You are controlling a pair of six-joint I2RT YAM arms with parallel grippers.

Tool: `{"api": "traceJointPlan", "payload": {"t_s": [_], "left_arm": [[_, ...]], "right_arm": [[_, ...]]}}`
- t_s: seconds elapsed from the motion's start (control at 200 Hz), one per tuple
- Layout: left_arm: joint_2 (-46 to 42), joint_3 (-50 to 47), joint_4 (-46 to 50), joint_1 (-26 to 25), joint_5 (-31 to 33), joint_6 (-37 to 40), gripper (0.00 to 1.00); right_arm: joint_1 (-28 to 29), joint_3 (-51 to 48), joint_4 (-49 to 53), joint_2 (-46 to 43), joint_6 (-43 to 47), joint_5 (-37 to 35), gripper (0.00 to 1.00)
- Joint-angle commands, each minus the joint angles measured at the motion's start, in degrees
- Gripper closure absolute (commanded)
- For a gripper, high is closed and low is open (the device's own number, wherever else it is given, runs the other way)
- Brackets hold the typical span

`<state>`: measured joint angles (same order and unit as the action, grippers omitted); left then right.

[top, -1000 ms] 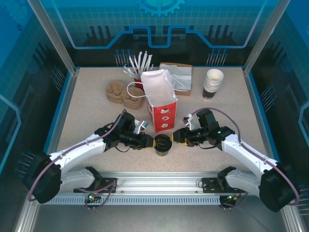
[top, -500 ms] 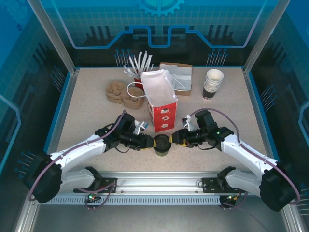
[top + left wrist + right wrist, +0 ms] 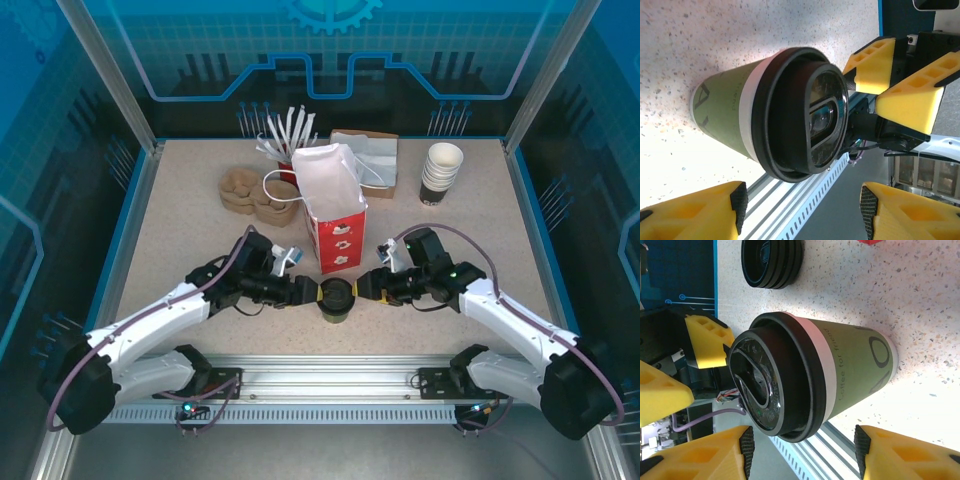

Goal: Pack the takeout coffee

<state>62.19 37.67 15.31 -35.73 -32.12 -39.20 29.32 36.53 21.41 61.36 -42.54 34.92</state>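
The takeout coffee (image 3: pixel 337 297) stands upright on the table near the front edge, an olive-green paper cup (image 3: pixel 860 365) with a black lid (image 3: pixel 800 115). My left gripper (image 3: pixel 311 293) is right beside its left side and my right gripper (image 3: pixel 366 288) beside its right side. In the left wrist view the left gripper (image 3: pixel 802 212) is open, its pads clear of the lid. My right gripper (image 3: pixel 803 450) is open too, with the cup just beyond its fingertips (image 3: pixel 746 446) and a gap on both sides.
A red paper bag (image 3: pixel 333 215) with a white liner stands open just behind the cup. A stack of black lids (image 3: pixel 771 262) lies near it. Farther back are cardboard carriers (image 3: pixel 250 192), straws (image 3: pixel 288 133), a napkin box (image 3: pixel 366 160) and stacked empty cups (image 3: pixel 441 172).
My left gripper's jaws have widened and come off the cup, and the left arm has shifted slightly. My right gripper has edged a little closer to the cup.
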Motion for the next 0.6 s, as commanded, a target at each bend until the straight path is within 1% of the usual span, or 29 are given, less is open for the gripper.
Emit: {"api": "traceJointPlan", "payload": {"t_s": [0.0, 0.22, 0.595], "left_arm": [[0.2, 2.4, 1.2, 0.4, 2.4, 2.6, 0.38], [3.9, 3.6, -0.7, 0.5, 2.7, 3.5, 0.39], [7.5, 2.8, -4.8, 0.4, 2.6, 3.4, 0.41]], "right_arm": [[0.8, 1.9, 1.8, -1.2, 2.5, 0.1, 0.42], [1.4, 2.9, 2.2, -0.5, 4.2, -0.3, 0.41], [3.2, 4.7, 1.6, 4.8, 5.7, -1.0, 0.40]]}}
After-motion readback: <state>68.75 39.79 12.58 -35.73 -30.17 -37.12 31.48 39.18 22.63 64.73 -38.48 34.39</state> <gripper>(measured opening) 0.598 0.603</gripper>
